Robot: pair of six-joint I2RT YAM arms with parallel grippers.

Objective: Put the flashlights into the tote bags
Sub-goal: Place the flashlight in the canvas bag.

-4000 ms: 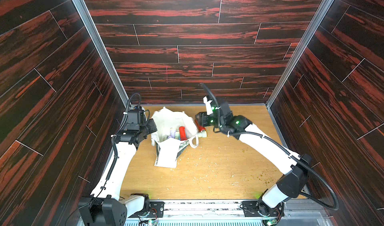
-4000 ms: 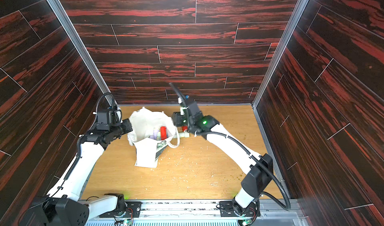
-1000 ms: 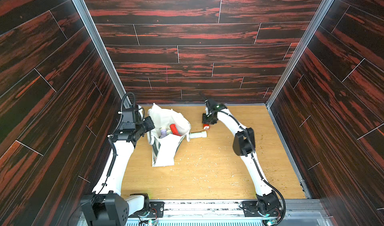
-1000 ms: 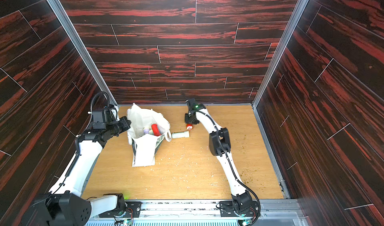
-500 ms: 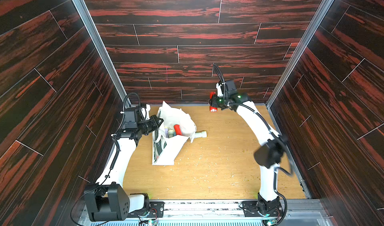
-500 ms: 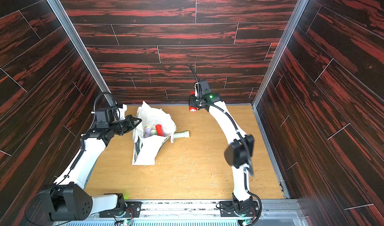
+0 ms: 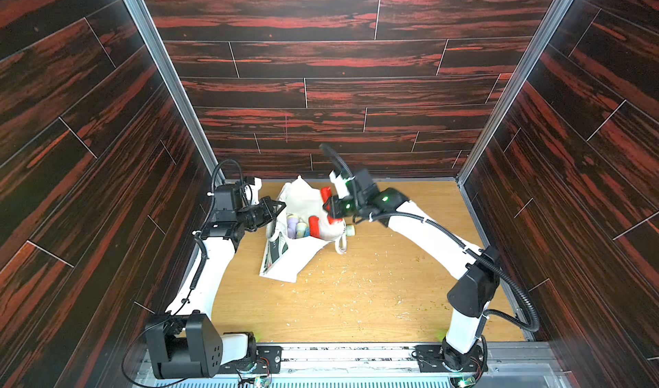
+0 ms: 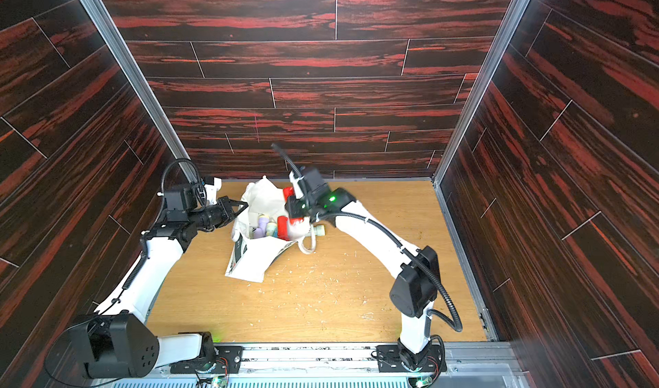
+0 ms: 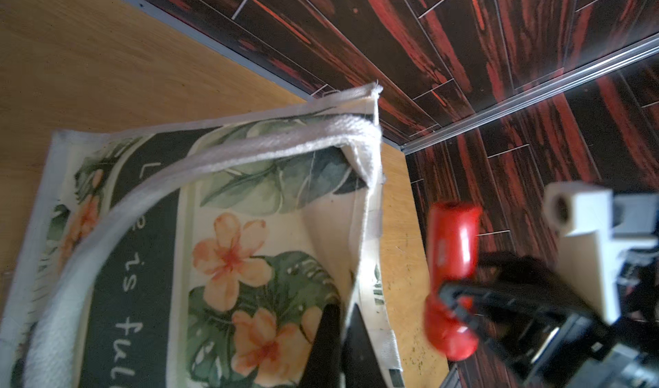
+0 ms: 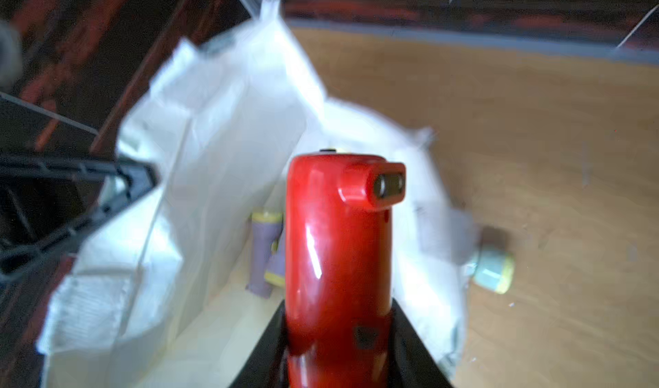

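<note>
The right tool (image 7: pixel 331 207) pinches a red flashlight (image 10: pixel 338 243) about its middle, one black finger on either side of the body. The tail end, with its small loop, sticks out past the fingers, and the wider head shows on the other side of them in the left wrist view (image 9: pixel 451 261). The tool holds it in the air over the right side of the tote's (image 7: pixel 303 197) open mouth.

The left tool (image 7: pixel 279 206) is pressed together on the tote's left rim, its dark fingers (image 9: pixel 328 347) pinching the cloth and holding that side up. The leafy flower print and a strap handle face the left wrist camera.

The tote sits on the far left-centre part of the surface (image 7: pixel 356 297), with its mouth wide open. In it lie a second red flashlight (image 7: pixel 313 225), lilac flashlights (image 7: pixel 293 225) and a mint one (image 7: pixel 302 230), packed side by side.

A loose flashlight (image 7: pixel 350 230) lies on the surface just right of the tote, beside its hanging handle. Only its pale mint head shows; the body is hidden behind the cloth.

Pale flecks dot the surface nearer the arm bases.
</note>
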